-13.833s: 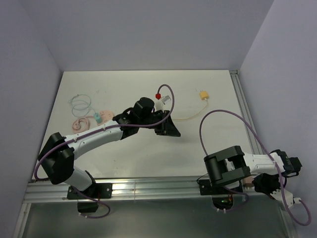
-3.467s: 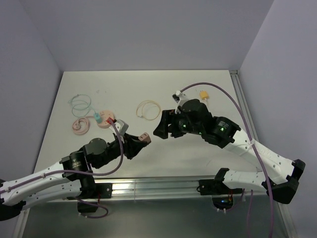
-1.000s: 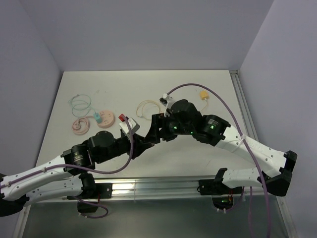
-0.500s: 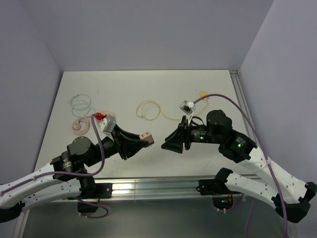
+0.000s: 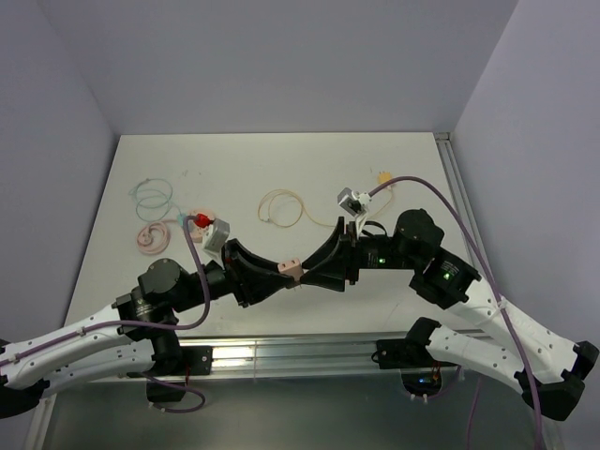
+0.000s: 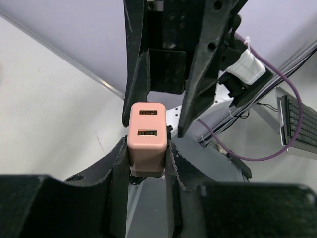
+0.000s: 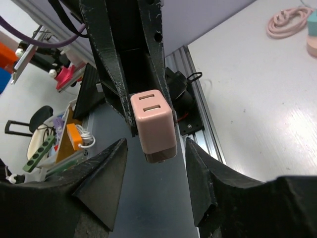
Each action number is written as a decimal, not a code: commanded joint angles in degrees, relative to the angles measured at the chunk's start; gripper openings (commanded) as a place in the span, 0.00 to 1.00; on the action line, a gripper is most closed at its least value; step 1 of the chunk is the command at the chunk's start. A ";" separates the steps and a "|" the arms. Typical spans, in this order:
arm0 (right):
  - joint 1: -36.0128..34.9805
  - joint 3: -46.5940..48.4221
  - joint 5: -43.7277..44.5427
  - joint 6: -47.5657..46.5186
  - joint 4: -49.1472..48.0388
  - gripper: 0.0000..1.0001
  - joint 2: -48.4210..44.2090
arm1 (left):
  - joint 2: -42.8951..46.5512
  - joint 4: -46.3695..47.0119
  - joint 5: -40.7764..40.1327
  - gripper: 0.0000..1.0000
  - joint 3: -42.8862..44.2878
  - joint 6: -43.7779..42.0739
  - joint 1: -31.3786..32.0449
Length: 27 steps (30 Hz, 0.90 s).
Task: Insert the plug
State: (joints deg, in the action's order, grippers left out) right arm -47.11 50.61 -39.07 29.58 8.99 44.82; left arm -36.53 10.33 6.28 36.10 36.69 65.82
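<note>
A pink plug [image 5: 292,270] with two slots in its end face is held in the air above the table's near edge. My left gripper [image 5: 284,272] is shut on its sides; in the left wrist view the plug [image 6: 147,124] sticks out past that gripper [image 6: 146,147]. My right gripper [image 5: 304,278] faces it head-on and is open. In the right wrist view the plug [image 7: 152,121] hangs between that gripper's [image 7: 156,145] fingers [image 7: 110,173], with a gap on each side.
A thin yellow cable loop [image 5: 281,206] lies mid-table and runs to a yellow connector [image 5: 384,175]. A pink coiled cable [image 5: 150,236] and pale wire loops [image 5: 153,194] lie at the left. A metal rail [image 5: 281,352] borders the near edge.
Both arms have closed the gap between them. The right gripper's fingers now straddle the plug held by the left gripper, and its jaws have opened.
</note>
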 commanded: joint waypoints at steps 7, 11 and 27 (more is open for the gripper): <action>-0.79 -1.22 -3.82 2.15 -8.03 0.47 1.15 | 0.23 5.76 1.28 0.00 0.38 0.58 -0.17; -1.05 -1.22 -4.52 2.67 -8.64 0.39 1.76 | 0.67 6.11 1.01 0.00 0.11 0.58 -0.17; -2.28 -1.22 -3.12 1.27 -5.49 0.00 1.50 | 1.29 -5.31 -2.76 0.60 4.95 -0.91 -0.25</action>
State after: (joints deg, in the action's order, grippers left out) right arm -48.82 49.25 -42.26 31.66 3.07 46.92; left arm -35.83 7.22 5.45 38.22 36.60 65.82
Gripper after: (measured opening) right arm 0.382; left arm 0.532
